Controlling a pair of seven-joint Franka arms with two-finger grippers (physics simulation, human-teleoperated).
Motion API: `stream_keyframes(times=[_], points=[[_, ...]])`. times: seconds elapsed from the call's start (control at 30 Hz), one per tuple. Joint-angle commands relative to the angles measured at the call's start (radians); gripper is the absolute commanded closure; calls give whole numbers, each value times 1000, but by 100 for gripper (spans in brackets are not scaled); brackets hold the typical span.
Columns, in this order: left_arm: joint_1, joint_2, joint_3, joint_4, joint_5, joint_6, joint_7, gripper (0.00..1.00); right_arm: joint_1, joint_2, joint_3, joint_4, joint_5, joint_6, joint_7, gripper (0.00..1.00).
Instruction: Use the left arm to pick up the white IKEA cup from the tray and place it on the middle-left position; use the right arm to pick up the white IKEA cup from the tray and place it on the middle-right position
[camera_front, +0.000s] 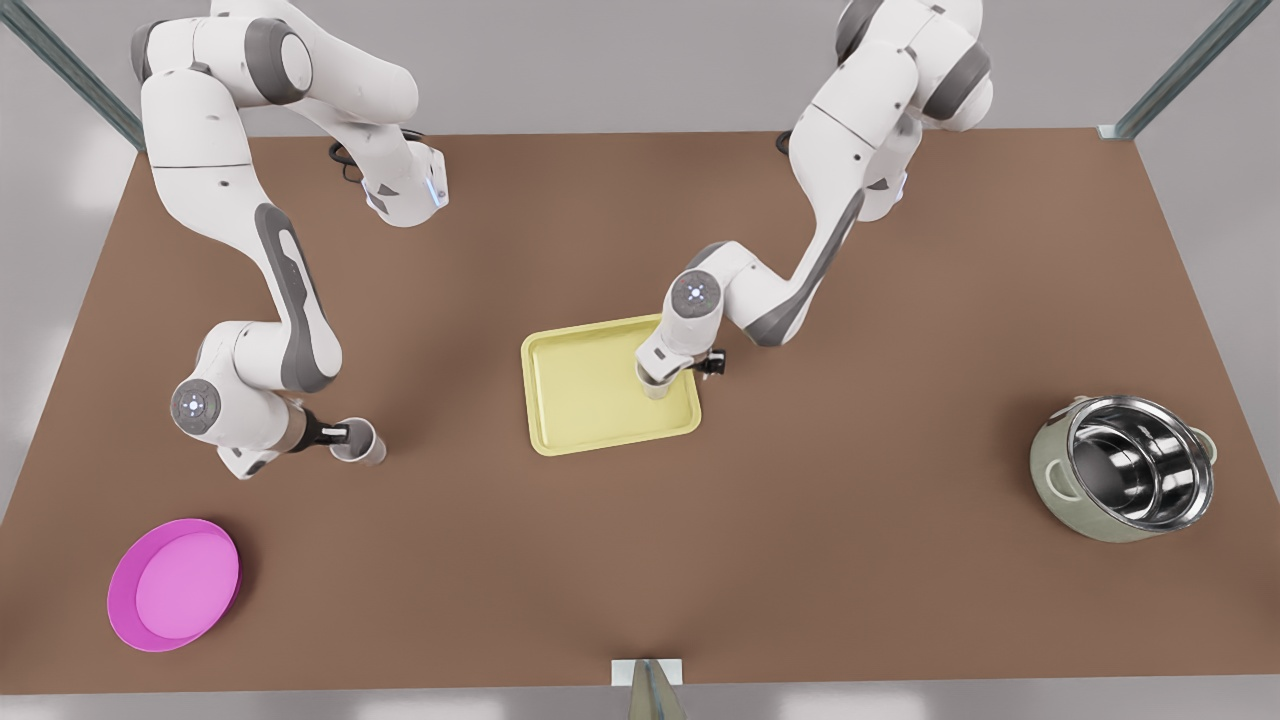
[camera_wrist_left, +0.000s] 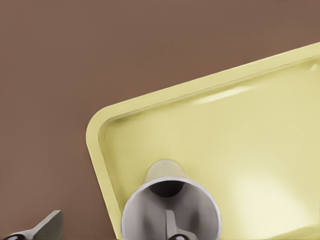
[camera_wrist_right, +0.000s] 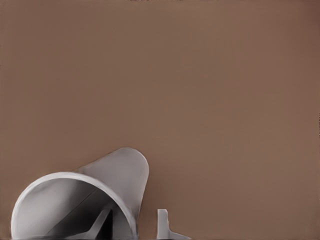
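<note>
The pale yellow tray (camera_front: 580, 400) lies mid-table. One white cup (camera_front: 655, 385) stands in its corner toward the front view's right. My left gripper (camera_front: 665, 378) hangs over it. In the left wrist view the left gripper (camera_wrist_left: 109, 225) is open wide, one finger inside this cup (camera_wrist_left: 172, 200) and one outside beyond the tray (camera_wrist_left: 250, 150) rim. The other white cup (camera_front: 365, 445) is on the bare table toward the front view's left. My right gripper (camera_front: 350, 436) is at its rim. In the right wrist view the right gripper (camera_wrist_right: 134, 220) straddles the wall of that cup (camera_wrist_right: 80, 200), with a gap either side.
A round pink dish (camera_front: 175, 583) sits near the front edge at the front view's left. A steel pot (camera_front: 1125, 482) with pale handles stands at the far right. Brown table surrounds the tray on all sides.
</note>
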Motion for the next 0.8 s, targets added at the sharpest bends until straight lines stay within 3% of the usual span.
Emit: stream_keyframes(times=[0.0,0.07,0.1,0.17,0.27,0.33,0.4,0.47,0.57,0.67,0.77], points=[[-3,17,0,-3,4,99,-239,0,0,2,0,1,4,9,-315,10],[-5,33,0,0,4,127,-245,0,-1,2,0,4,4,7,-316,7],[-3,31,0,1,4,127,-249,8,0,2,0,4,4,7,-316,7],[-3,31,0,9,4,127,-250,37,0,2,-3,4,4,7,-316,6],[-3,28,0,12,4,124,-265,66,0,2,-3,4,3,7,-318,6],[-3,27,0,12,4,122,-278,79,0,4,-3,6,3,9,-318,6],[-3,27,0,16,4,118,-279,79,0,4,-5,7,3,9,-319,6],[-3,23,1,20,4,116,-291,87,-1,-4,-8,15,3,-8,-316,4],[9,11,11,184,4,-109,-301,87,0,-22,-11,83,4,-142,-313,3],[14,-41,124,196,4,-132,-200,87,0,-84,-12,125,6,-224,-315,0],[176,-42,175,202,-8,-161,142,87,3,-100,-2,357,-2,-507,-302,0]])
